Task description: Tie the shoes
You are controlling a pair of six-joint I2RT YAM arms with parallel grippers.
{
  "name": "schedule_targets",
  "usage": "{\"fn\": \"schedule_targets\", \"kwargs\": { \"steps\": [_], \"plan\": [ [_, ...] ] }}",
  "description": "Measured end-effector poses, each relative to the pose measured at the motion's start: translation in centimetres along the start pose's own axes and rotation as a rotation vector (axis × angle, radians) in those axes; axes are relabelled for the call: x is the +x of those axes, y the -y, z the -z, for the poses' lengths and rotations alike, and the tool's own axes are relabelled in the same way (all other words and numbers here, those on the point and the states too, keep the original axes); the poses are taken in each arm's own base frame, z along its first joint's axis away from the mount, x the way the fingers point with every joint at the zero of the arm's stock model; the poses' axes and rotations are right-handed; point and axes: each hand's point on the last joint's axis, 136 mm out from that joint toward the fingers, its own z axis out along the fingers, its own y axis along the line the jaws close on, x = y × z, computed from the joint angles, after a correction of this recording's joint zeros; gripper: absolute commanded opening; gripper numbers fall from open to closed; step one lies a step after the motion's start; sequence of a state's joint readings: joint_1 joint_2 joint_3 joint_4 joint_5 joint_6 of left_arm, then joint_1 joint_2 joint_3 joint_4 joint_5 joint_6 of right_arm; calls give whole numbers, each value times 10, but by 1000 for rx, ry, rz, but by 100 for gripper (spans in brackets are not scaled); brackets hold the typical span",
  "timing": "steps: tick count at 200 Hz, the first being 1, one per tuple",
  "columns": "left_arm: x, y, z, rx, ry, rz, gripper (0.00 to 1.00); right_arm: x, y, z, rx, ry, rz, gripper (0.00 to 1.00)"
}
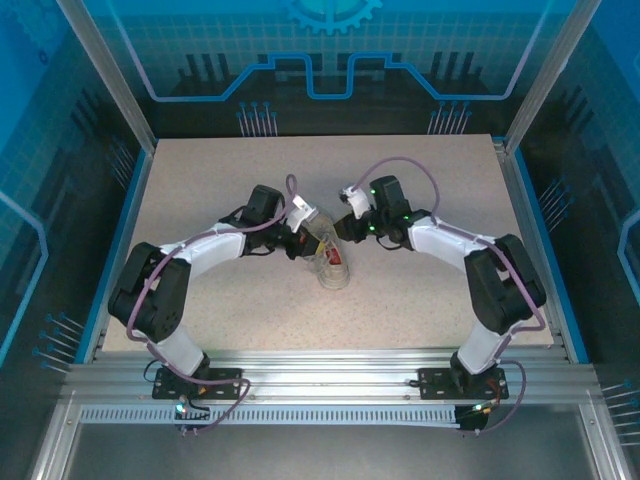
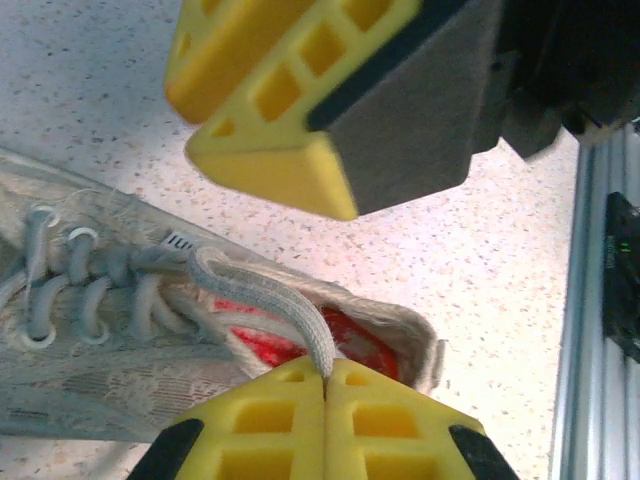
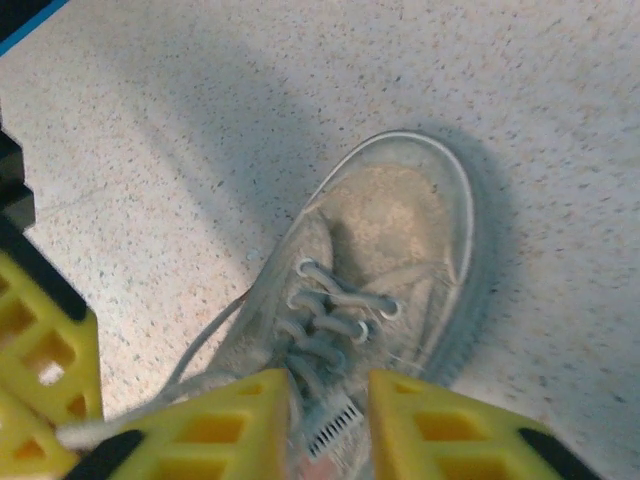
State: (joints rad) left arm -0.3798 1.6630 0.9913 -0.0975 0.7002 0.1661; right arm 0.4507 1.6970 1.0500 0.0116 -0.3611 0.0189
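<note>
The shoe (image 1: 333,262) is a small whitish-grey sneaker lying on the speckled table, toe away from the arm bases. In the left wrist view, my left gripper (image 2: 327,375) is shut on a white lace (image 2: 270,300) that rises from the shoe (image 2: 90,340) over the red patch (image 2: 355,345) inside its opening. My right gripper (image 3: 330,420) stands open just above the tongue and laced eyelets of the shoe (image 3: 400,220), with nothing between its fingers. Its yellow fingers (image 2: 270,160) hang close beside the left gripper. A thin lace (image 3: 200,345) trails left toward the left gripper's fingers (image 3: 40,340).
Both grippers (image 1: 312,230) (image 1: 347,218) meet over the laced part of the shoe at the table's middle. The aluminium frame rail (image 2: 600,300) runs along the near edge. Bare tabletop (image 1: 430,170) lies all around the shoe.
</note>
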Motion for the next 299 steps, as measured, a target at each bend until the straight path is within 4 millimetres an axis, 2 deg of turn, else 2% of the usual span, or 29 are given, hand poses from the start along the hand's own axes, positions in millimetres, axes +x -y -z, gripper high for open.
{"fn": "schedule_targets", "kwargs": {
  "steps": [28,57,97,123,153,225,244,262,299],
  "plan": [
    [-6,4,2,39,-4,15,0,2,0,24,13,71,67,36],
    [-7,8,2,72,-23,23,0,19,-11,40,24,130,228,36],
    [-6,13,1,112,-58,42,0,29,-34,34,45,160,543,37],
    [-8,16,2,131,-68,44,0,22,-54,28,67,191,746,37],
    [-9,17,2,148,-77,46,0,16,-62,22,101,201,882,33],
    [-10,16,5,162,-83,68,0,25,-54,9,140,146,960,24],
    [-11,16,6,165,-82,61,0,28,-52,6,145,135,963,14],
    [-11,17,6,167,-84,59,0,28,-51,5,151,136,957,0],
    [-12,17,6,167,-80,56,0,18,-51,7,177,170,932,0]
  ]
}}
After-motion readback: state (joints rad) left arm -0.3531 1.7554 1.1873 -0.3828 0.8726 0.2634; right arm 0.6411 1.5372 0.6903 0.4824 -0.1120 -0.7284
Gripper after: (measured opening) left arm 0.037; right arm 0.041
